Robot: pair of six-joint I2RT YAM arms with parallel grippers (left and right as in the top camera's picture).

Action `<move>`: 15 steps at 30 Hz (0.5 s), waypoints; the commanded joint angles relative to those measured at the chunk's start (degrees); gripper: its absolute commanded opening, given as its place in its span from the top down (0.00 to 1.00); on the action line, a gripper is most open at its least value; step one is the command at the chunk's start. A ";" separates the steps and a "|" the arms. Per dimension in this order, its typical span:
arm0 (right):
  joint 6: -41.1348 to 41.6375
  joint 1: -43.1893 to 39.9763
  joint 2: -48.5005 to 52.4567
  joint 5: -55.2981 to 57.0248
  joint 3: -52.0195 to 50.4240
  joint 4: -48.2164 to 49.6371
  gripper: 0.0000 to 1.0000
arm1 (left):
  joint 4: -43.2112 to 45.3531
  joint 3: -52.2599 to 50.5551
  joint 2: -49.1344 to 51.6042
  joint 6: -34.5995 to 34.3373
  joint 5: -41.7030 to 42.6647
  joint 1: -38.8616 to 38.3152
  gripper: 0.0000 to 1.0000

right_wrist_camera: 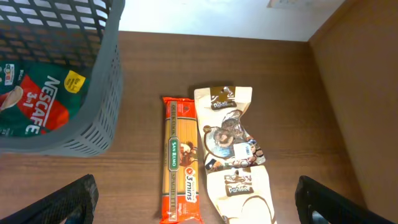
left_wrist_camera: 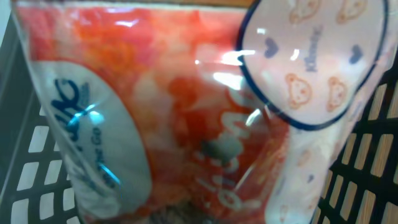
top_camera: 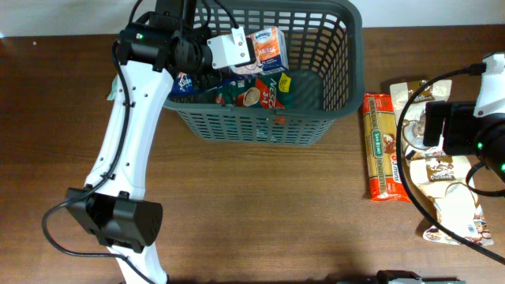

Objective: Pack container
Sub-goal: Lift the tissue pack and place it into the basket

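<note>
Clamping orange tissue pkt (top_camera: 268, 47) w/ L gripper (top_camera: 251, 49), hanging over container (top_camera: 260, 126) at far side of table (top_camera: 260, 213), long axis lying left-right in overhead view. Hovering R gripper (right_wrist_camera: 199, 202), fingers spread wide, above pasta pack (right_wrist_camera: 179, 162) & cookie bag (right_wrist_camera: 233, 146).
</note>
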 commanded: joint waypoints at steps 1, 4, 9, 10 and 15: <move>0.68 0.31 -0.44 -0.57 0.11 -0.31 0.01 | -0.22 0.68 -0.22 1.14 -3.87 1.16 0.99; 0.68 0.31 -0.44 -0.79 0.11 -0.52 0.01 | -1.03 0.68 1.09 1.16 -3.52 1.16 0.98; 0.66 0.31 -0.44 -1.22 0.11 -0.55 0.01 | -3.28 0.68 4.46 1.16 -4.09 1.16 0.99; 0.68 0.31 -0.44 -1.22 0.11 -0.57 0.01 | -3.65 0.68 5.14 1.16 -4.63 1.16 0.98; 0.68 0.31 -0.44 -1.22 0.11 -0.57 0.01 | -4.07 0.68 6.84 1.14 -6.12 1.16 0.90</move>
